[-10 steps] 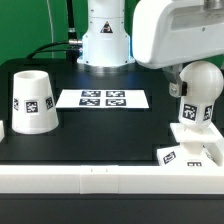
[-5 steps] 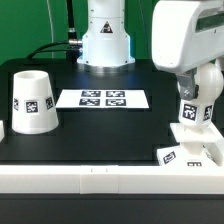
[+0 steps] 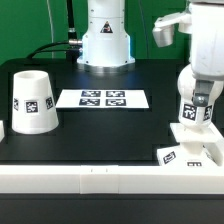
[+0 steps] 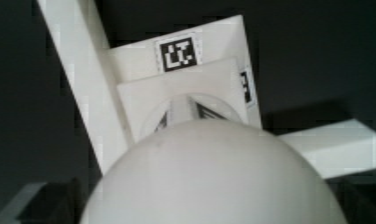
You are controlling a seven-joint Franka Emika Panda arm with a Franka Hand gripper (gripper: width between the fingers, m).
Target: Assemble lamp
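Observation:
The white rounded bulb (image 3: 189, 114) stands upright on the flat square base (image 3: 190, 153) at the exterior view's right, with its tag facing the camera. My gripper (image 3: 198, 99) has come down over the bulb's top and looks open around it. The bulb's upper half is hidden by the hand. In the wrist view the bulb's dome (image 4: 210, 170) fills the near part, and the base with a tag (image 4: 181, 54) lies beyond it. My fingers show at the bottom corners there. The tapered shade (image 3: 33, 100) stands mouth down at the exterior view's left.
The marker board (image 3: 102, 98) lies flat at the table's middle back. The robot pedestal (image 3: 105, 40) stands behind it. A white ledge (image 3: 90, 178) runs along the table's front edge, close to the base.
My arm has dropped down slightly over the bulb, covering its top. The bulb, base and shade have not moved.

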